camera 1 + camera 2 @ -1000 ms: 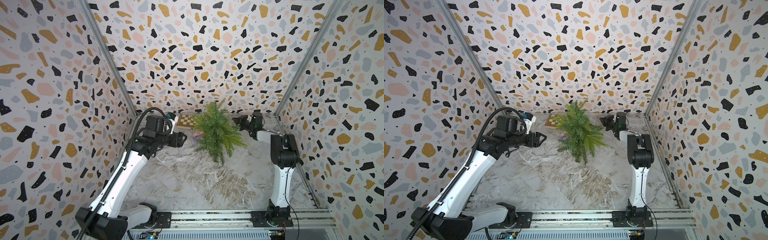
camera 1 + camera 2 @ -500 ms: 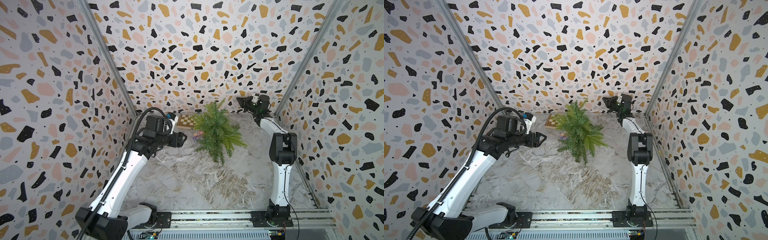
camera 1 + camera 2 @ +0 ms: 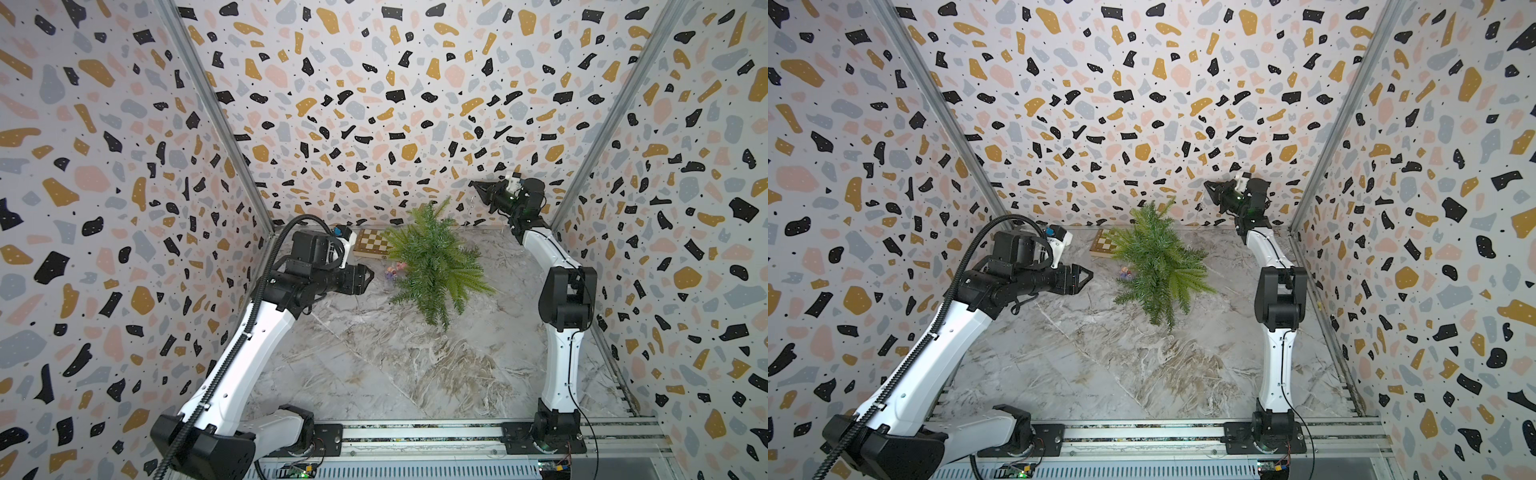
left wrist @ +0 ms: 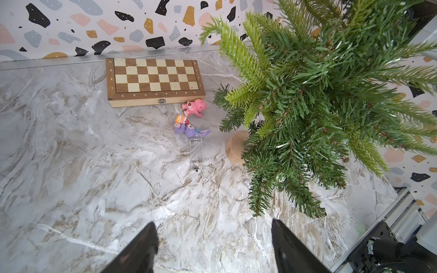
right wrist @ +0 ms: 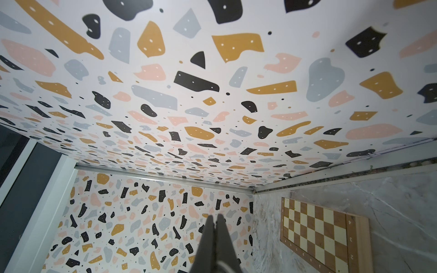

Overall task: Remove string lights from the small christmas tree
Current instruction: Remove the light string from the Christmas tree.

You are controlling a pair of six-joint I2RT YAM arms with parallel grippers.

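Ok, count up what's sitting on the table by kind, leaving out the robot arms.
Christmas tree: 1
Folded chessboard: 1
Toy figures: 2, pink bear, purple bear
String lights with battery box: 1
Total: 5

- The right gripper [image 3: 474,187] now sits higher than a second ago, at 1 o'clock of the small christmas tree [image 3: 436,262], no longer at 3 o'clock.
- The right arm [image 3: 540,245] is extended further upward.

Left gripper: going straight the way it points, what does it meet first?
Most likely the outer branches of the small christmas tree; the left gripper, jaws open, points toward them. Depth is unclear.
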